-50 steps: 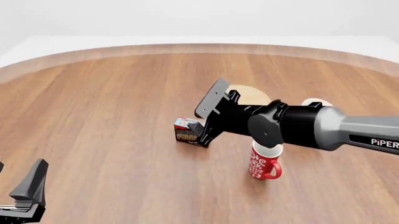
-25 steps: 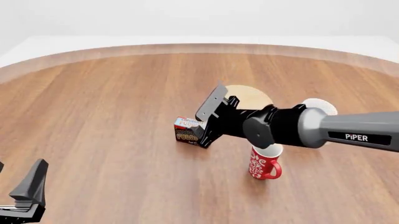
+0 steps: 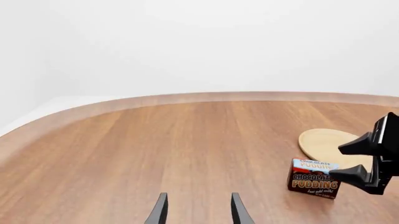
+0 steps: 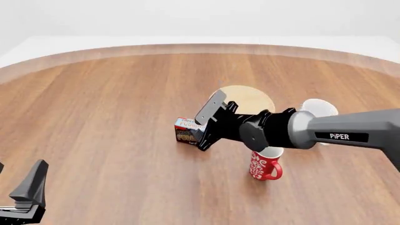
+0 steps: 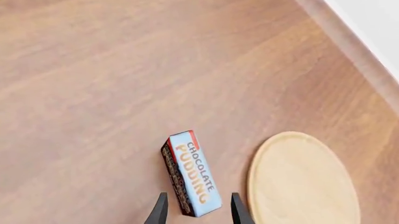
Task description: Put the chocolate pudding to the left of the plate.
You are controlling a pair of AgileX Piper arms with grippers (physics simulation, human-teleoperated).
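1. The right end effector (image 4: 201, 132) hangs over the chocolate pudding (image 4: 186, 132), fingers (image 5: 160, 209) apart and straddling the box's near end without clamping it; the box stands on the surface (image 4: 106, 122), just beside the plate (image 4: 250, 99) on its left and nearer the arms.
2. The left end effector (image 3: 196, 208), fingers also apart and holding nothing, idles well away at the near left corner.
3. Risk, as a judgement: the box sits skewed between the fingers in the right wrist view, so closing could twist or topple it instead of seating it.
4. A red patterned mug (image 4: 264, 165) stands directly beneath the right arm, with a white mug (image 4: 319, 108) behind it; a low sweep could knock either.
5. Setting: a broad wood-grain surface with a curved, paler far edge, plain white walls beyond, even shadowless light.
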